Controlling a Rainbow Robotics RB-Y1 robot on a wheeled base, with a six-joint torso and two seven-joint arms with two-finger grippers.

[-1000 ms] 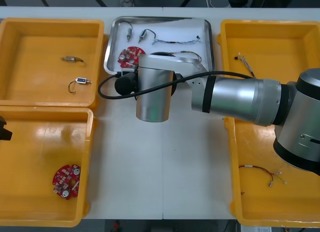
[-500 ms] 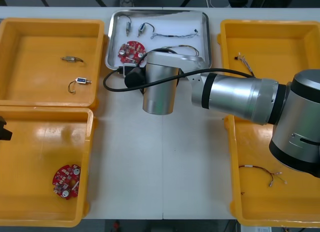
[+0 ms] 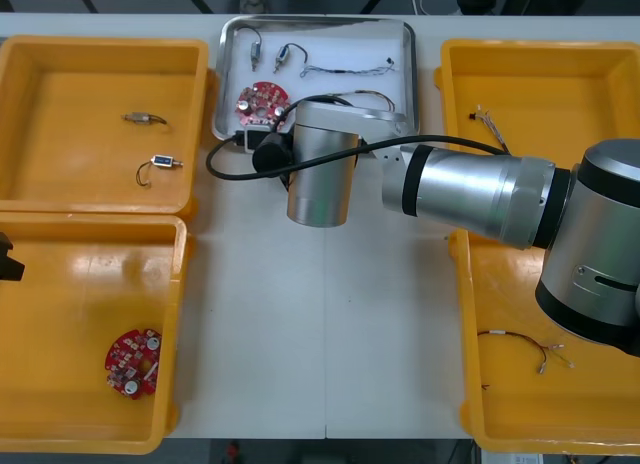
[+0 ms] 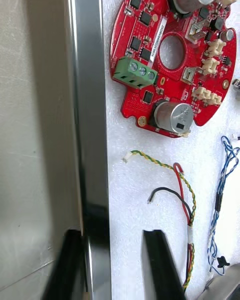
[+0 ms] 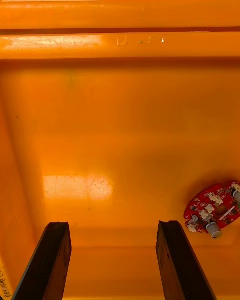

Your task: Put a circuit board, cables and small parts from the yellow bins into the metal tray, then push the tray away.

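Observation:
The metal tray lies at the table's far middle, white inside. It holds a round red circuit board, a blue and white cable and small metal parts. My right arm's wrist hangs over the tray's near edge. In the right wrist view my right gripper is open and straddles the tray's rim, with a gap on the inner side. Beyond its fingers lie the circuit board, a red and yellow cable and the blue and white cable. My left gripper stands open over the near left bin.
The far left yellow bin holds two small metal parts. In the near left bin lies a second red board, beside my left fingers. Both right bins hold cables.
The tray has slid a little farther from me and squared up, with my right wrist following it forward and to the right. My right gripper has opened off the rim.

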